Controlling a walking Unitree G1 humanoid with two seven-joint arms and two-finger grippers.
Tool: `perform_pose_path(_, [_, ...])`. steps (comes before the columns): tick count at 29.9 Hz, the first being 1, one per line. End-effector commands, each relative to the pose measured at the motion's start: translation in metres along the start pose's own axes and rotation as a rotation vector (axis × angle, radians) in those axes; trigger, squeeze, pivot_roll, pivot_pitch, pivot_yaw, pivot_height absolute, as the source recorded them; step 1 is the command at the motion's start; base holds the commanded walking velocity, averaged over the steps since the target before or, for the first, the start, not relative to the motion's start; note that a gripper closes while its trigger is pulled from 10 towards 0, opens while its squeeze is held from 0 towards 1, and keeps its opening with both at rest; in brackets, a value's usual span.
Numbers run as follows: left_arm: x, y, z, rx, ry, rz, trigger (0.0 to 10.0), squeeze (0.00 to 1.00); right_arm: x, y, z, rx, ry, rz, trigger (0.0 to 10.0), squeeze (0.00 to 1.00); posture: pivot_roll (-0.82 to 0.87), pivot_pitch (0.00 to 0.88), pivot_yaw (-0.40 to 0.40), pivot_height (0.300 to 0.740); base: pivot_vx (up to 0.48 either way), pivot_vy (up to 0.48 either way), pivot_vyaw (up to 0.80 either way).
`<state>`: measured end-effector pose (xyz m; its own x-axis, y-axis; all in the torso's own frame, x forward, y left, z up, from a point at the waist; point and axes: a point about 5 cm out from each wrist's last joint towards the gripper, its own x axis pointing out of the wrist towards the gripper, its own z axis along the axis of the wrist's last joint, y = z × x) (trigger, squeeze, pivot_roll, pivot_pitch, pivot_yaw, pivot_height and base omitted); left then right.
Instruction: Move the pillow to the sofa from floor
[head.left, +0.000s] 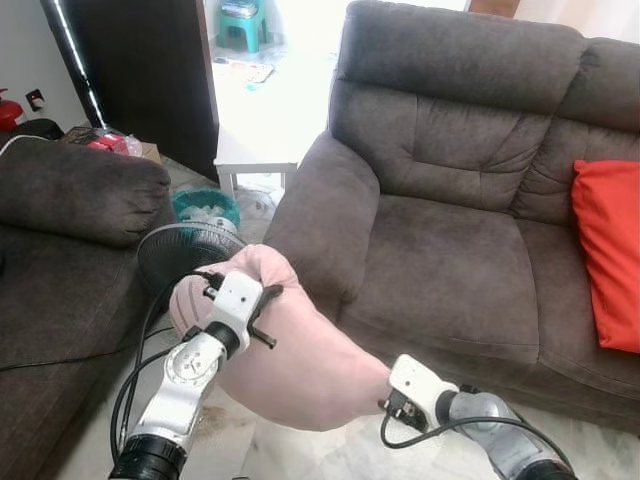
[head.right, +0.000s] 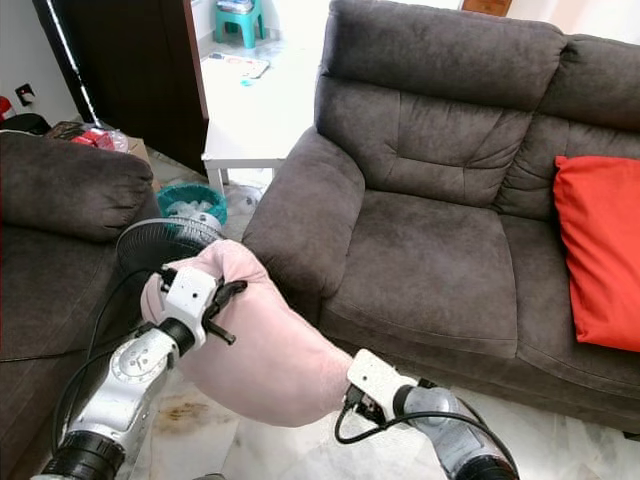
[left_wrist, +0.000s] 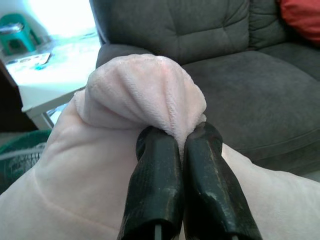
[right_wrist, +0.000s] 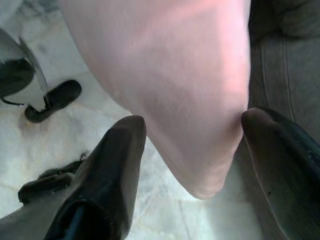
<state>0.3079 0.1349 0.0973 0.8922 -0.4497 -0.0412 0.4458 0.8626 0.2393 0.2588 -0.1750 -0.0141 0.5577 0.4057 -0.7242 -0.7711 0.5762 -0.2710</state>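
Left pincer (left_wrist: 182, 150) clamped on a bunched corner of the pink pillow (head.left: 300, 360). Right pincer (right_wrist: 192, 150) spread wide, fingers either side of its lower corner. Pillow hangs off the floor (head.left: 330, 455), just before the grey sofa (head.left: 450, 250).

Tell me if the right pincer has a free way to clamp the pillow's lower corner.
Probably yes: the right pincer is open, its fingers straddling the pink pillow's corner with nothing between.

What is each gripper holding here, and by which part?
The left gripper is shut on a bunched corner of the pink pillow. The right gripper is open, its fingers straddling the pillow's lower corner without clamping it.
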Motion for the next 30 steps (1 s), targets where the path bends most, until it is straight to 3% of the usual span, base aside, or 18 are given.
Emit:
perform_pose_path(1, [0.01, -0.001, 0.032, 0.055, -0.126, -0.035, 10.0, 0.0, 0.002, 0.001, -0.001, 0.0, 0.018, -0.007, 10.0, 0.0, 0.15, 0.001, -0.069, 0.74, 0.0, 0.0, 0.0])
perform_pose_path(24, [0.012, -0.005, 0.037, 0.072, -0.13, -0.086, 10.0, 0.0, 0.01, 0.012, -0.018, 0.013, 0.148, -0.007, 10.0, 0.0, 0.16, 0.016, -0.068, 0.74, 0.0, 0.0, 0.0])
perform_pose_path(25, [0.012, -0.005, 0.037, 0.073, -0.129, -0.087, 10.0, 0.0, 0.009, 0.012, -0.018, 0.017, 0.149, -0.012, 6.7, 0.0, 0.16, 0.016, -0.068, 0.74, 0.0, 0.0, 0.0])
perform_pose_path(26, [0.012, -0.005, 0.037, 0.073, -0.129, -0.087, 10.0, 0.0, 0.009, 0.012, -0.018, 0.017, 0.149, -0.012, 6.7, 0.0, 0.16, 0.016, -0.068, 0.74, 0.0, 0.0, 0.0])
perform_pose_path(27, [0.012, -0.005, 0.037, 0.075, -0.127, -0.088, 10.0, 0.0, 0.01, 0.012, -0.018, 0.025, 0.147, -0.018, 0.0, 0.0, 0.16, 0.017, -0.068, 0.74, 0.0, 0.0, 0.0])
perform_pose_path(30, [0.012, -0.005, 0.036, 0.077, -0.124, -0.088, 10.0, 0.0, 0.01, 0.012, -0.017, 0.03, 0.139, -0.015, 0.0, 0.0, 0.16, 0.017, -0.07, 0.74, 0.0, 0.0, 0.0])
